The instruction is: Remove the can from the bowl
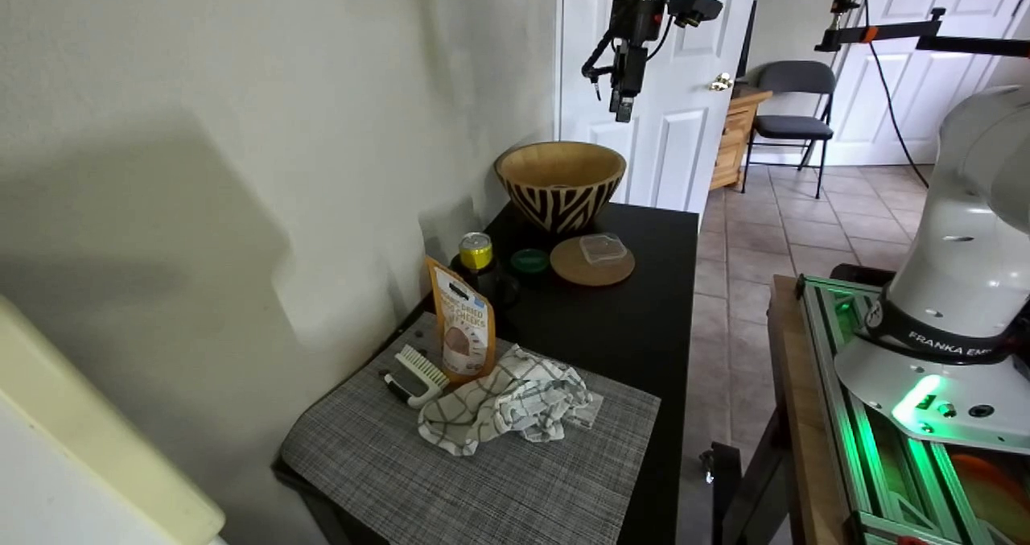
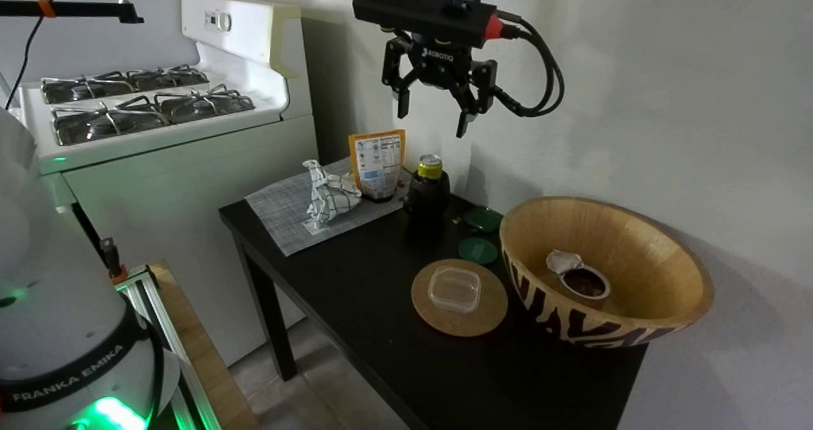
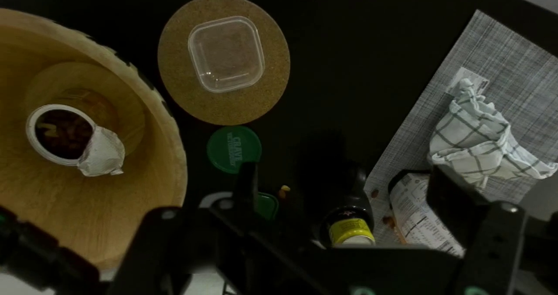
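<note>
The large tan bowl with dark zigzag stripes (image 1: pixel 563 199) stands on the black table by the wall; it also shows in an exterior view (image 2: pixel 654 277) and the wrist view (image 3: pixel 148 190). An open can (image 2: pixel 585 285) with brown nut-like pieces and a peeled-back white lid is inside the bowl; the wrist view shows it too (image 3: pixel 65 131). My gripper (image 2: pixel 434 115) is open and empty, high above the table, to the side of the bowl. In the wrist view its fingers (image 3: pixel 344 177) are wide apart above a yellow-topped can (image 3: pixel 351 231) that sits in a black mug.
A wooden disc (image 2: pixel 425 296) carries a clear plastic container (image 2: pixel 455 289). Green lids (image 2: pixel 477 251) lie beside the bowl. The black mug (image 2: pixel 427 195), an orange pouch (image 2: pixel 378 163), a checked cloth (image 2: pixel 330 195) and a brush (image 1: pixel 418 376) stand or lie farther along, some on a grey mat (image 1: pixel 515 489).
</note>
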Controlling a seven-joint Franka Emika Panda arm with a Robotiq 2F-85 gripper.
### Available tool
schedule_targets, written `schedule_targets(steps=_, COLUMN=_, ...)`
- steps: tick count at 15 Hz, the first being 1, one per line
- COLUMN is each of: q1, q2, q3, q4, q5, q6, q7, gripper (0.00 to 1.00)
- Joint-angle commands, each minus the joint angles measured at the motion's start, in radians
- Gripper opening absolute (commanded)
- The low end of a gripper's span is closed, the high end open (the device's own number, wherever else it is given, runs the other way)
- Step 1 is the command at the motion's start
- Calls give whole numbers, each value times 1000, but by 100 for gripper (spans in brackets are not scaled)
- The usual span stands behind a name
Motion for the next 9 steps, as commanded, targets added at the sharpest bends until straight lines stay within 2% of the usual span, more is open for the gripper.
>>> schedule_targets(steps=1, q1=-47, q2=108, q3=-16, q4=38, q5=18, q6=87, q7=-62, gripper=100)
schedule_targets(steps=5, q1=-104, q2=279, q3=-58, q4=120, q5=69, q6=173, q7=-180, gripper=100)
schedule_targets(steps=9, q1=-210, q2=485, q3=-61, q4=281, q5=159, q6=159, q7=-363, gripper=100)
